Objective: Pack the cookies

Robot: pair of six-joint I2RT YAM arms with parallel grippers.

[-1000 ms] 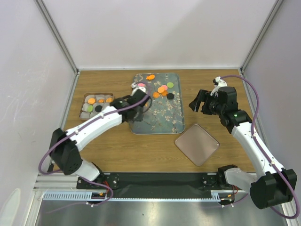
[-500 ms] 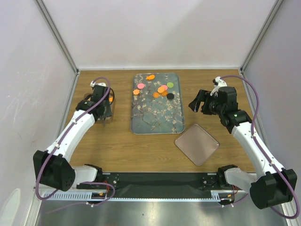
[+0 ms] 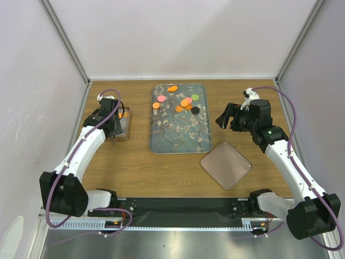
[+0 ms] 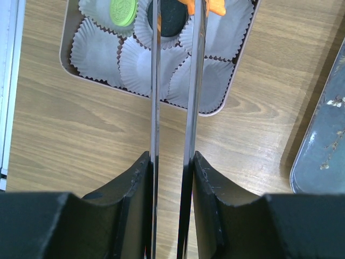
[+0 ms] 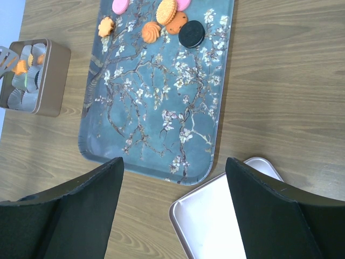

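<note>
The table carries the whole job. I have the left arm reaching to the far left and the right arm parked at the far right. The floral tray lies at centre. A flat square lid lies just off its near right corner. The tin sits well to the left.

Current step, as I read it: deposit one cookie in the tin.

1. Left gripper: poised over the tin's paper cups, blades almost parallel with a narrow gap. An orange cookie shows at the tips. I cannot tell whether it is pinched or already lying in a cup.
2. Right gripper: spread wide, empty, hovering to the right of the tray.
3. Cookies: a green one and a black one occupy cups. Several cups are vacant. A cluster waits at the tray's far end.

Next move: release it into a vacant cup if it is still pinched, lift clear, then return to the cluster.
</note>
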